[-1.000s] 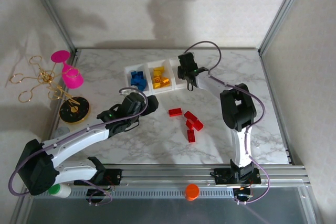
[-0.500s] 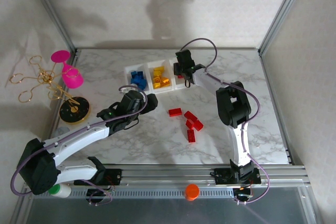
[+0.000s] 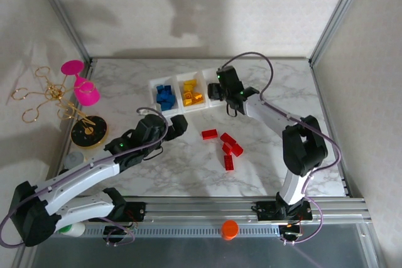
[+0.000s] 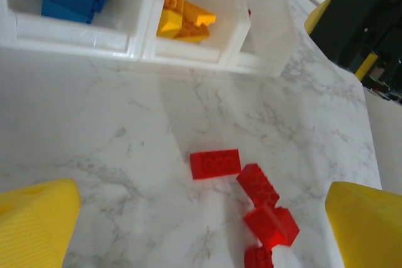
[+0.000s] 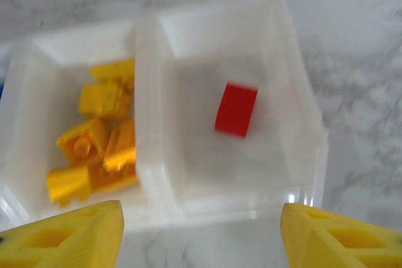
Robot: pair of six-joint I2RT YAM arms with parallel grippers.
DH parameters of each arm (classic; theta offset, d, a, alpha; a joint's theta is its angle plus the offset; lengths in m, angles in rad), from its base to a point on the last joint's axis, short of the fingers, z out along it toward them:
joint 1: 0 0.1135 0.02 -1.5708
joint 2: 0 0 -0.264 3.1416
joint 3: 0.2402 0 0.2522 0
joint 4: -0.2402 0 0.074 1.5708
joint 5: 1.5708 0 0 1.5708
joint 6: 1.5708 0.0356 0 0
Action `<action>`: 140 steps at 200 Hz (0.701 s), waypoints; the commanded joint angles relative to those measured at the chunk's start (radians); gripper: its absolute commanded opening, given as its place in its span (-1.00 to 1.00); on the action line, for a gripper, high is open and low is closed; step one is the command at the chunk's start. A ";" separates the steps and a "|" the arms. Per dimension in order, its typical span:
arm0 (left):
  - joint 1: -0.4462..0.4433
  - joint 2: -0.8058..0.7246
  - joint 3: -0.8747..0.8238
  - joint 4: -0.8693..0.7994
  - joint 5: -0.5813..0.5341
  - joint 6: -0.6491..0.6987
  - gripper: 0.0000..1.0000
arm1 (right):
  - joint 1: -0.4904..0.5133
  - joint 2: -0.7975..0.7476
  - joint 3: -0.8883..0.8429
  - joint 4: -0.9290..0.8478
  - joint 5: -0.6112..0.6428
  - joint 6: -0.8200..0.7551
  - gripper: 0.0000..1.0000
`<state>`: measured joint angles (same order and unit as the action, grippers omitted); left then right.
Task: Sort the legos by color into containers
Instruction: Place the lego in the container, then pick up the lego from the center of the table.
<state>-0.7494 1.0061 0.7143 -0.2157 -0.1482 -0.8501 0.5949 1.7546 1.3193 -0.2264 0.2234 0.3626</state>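
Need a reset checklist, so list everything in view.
blue plastic bricks: several, blue, left bin
yellow plastic bricks: several, yellow, middle bin
red plastic brick: one, red, right bin
loose red bricks: about five, red, marble table
translucent white plastic bins: three, white, joined row
pink goblet-shaped toy: one, pink, far left
round black disc: one, black, left edge
left pincer: open, yellow, near loose bricks
right pincer: open, yellow, over right bin

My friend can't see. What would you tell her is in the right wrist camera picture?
One red lego is alone in a see-through white bin. The bin to its left holds a pile of yellow legos. The right gripper hangs above, its yellow jaws open and empty, over a marble table.
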 commanded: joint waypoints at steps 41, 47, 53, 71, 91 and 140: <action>-0.040 -0.115 -0.109 -0.113 0.009 -0.053 0.99 | 0.188 -0.167 -0.260 -0.073 0.021 0.300 0.41; -0.042 -0.127 -0.117 -0.120 0.006 -0.053 0.99 | 0.209 -0.173 -0.281 -0.070 0.021 0.330 0.41; -0.042 -0.139 -0.125 -0.123 0.003 -0.055 0.99 | 0.227 -0.176 -0.298 -0.064 0.017 0.360 0.41; -0.042 -0.173 -0.141 -0.136 0.002 -0.054 0.99 | 0.276 -0.168 -0.332 -0.048 0.017 0.435 0.43; -0.042 -0.187 -0.148 -0.154 0.003 -0.058 0.99 | 0.314 -0.137 -0.351 -0.022 0.014 0.492 0.45; -0.042 -0.201 -0.161 -0.171 -0.006 -0.060 0.99 | 0.333 -0.011 -0.318 -0.008 0.024 0.505 0.52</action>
<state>-0.7841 0.8162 0.5709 -0.3454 -0.1452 -0.8951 0.9222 1.6882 0.9783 -0.2417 0.2150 0.8314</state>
